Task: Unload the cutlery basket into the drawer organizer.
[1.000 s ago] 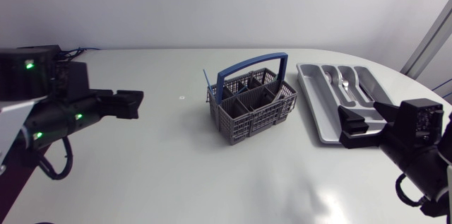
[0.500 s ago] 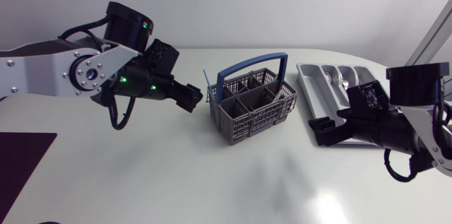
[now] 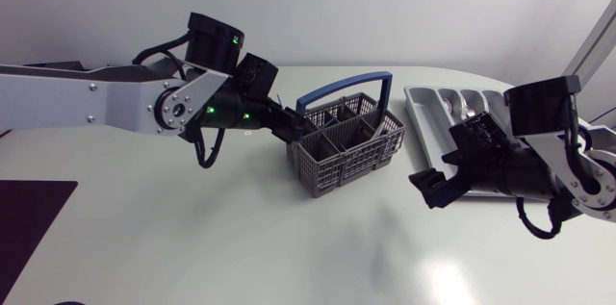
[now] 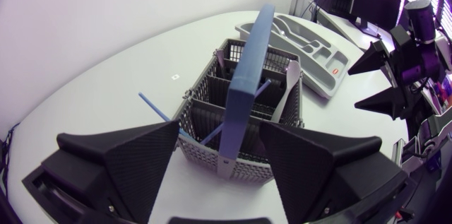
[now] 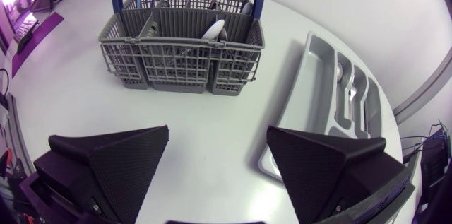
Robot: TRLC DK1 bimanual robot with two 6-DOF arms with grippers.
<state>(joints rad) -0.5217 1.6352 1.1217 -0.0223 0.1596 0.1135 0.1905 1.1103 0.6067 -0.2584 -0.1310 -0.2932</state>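
Note:
The grey cutlery basket (image 3: 348, 148) with a blue handle (image 3: 337, 88) stands mid-table. It holds several pieces, among them a thin blue stick (image 4: 159, 111) and a pale spoon (image 5: 212, 30). My left gripper (image 3: 300, 130) is open at the basket's left end; in its wrist view (image 4: 219, 160) the basket (image 4: 240, 118) sits just ahead between the spread fingers, untouched. My right gripper (image 3: 428, 190) is open and empty, low over the table to the right of the basket and in front of the grey drawer organizer (image 3: 435, 146). Some silver cutlery (image 3: 469, 108) lies in the organizer.
Bare white table lies in front of the basket (image 5: 183, 47) and between it and the organizer (image 5: 318, 97). The table's curved edge runs just behind the organizer. A small mark (image 4: 174, 77) is on the table to the left of the basket.
Both arms have swung in from the sides. The left gripper reached the basket's left end and narrowed slightly. The right gripper moved left, past the organizer's front.

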